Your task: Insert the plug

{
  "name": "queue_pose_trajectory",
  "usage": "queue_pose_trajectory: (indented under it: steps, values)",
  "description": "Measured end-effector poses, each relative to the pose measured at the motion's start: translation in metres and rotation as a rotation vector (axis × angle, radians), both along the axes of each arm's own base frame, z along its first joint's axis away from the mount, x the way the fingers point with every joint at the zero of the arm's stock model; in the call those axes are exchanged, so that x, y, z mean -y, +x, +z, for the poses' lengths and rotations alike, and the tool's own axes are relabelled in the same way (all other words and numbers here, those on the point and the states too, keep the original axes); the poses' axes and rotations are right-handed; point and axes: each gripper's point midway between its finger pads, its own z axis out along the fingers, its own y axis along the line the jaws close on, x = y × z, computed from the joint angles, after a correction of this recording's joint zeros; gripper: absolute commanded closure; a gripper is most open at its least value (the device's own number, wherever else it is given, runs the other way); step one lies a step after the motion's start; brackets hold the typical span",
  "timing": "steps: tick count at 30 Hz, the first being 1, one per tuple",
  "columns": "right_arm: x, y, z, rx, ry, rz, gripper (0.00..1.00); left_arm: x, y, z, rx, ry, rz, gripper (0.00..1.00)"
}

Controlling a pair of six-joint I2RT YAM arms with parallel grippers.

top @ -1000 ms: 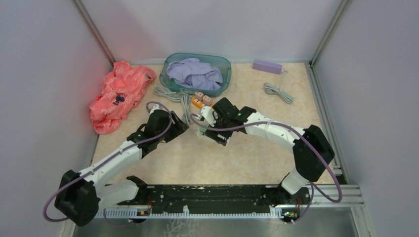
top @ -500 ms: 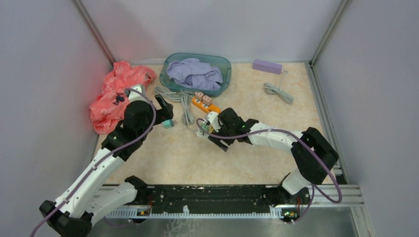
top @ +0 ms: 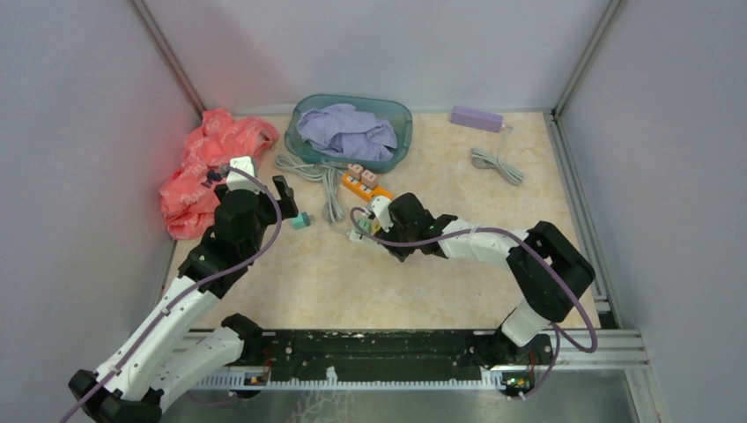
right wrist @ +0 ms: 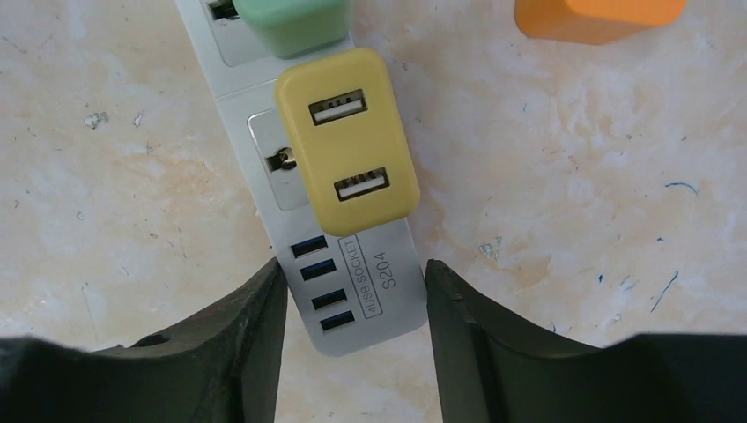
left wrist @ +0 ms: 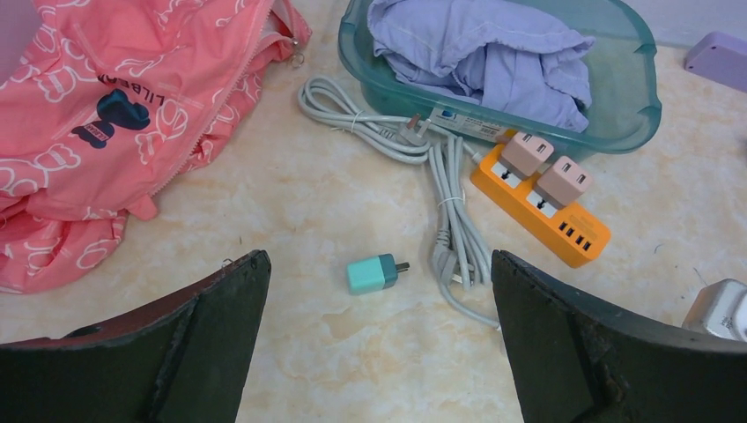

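Observation:
A teal plug (left wrist: 370,274) lies on its side on the table, prongs pointing right; it also shows in the top view (top: 301,220). My left gripper (left wrist: 379,257) hangs above it, wide open and empty, and shows in the top view (top: 284,196). My right gripper (right wrist: 354,264) is closed on the near end of a grey power strip (right wrist: 264,150), a finger at each long side. A yellow USB adapter (right wrist: 348,150) and a green adapter (right wrist: 299,22) sit in that strip. In the top view the right gripper (top: 372,226) is at mid-table.
An orange power strip (left wrist: 537,207) with two pink adapters lies near a teal basin (top: 405,115) of lilac cloth. A coiled grey cable (left wrist: 445,203) runs beside the plug. A pink garment (top: 211,167) lies at the left. A purple box (top: 476,117) and cable are at the back right.
My left arm swung from mid-table to the left and lifted; the teal plug now lies free on the table. My right gripper came down and closed on the grey strip.

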Motion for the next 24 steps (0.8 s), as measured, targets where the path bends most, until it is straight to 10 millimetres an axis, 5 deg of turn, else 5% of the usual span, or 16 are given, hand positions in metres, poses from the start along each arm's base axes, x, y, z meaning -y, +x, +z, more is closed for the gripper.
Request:
queue_pose_trajectory:
  steps: [10,17,21,24]
  values:
    - [-0.025,0.026,0.002,0.031,0.019,0.011,0.61,-0.014,0.0,0.001,0.009,0.01,0.035,0.0]
    - [-0.034,0.033,0.003,0.041,0.033,0.013,0.32,-0.018,0.0,0.002,0.013,0.006,0.042,0.0]
    - [-0.028,0.032,0.006,0.038,0.025,-0.002,0.24,-0.021,-0.001,0.003,0.019,-0.001,0.044,0.0]
    - [-0.025,0.032,0.028,0.071,0.046,-0.013,0.21,-0.024,-0.001,0.003,0.02,-0.003,0.045,0.0]
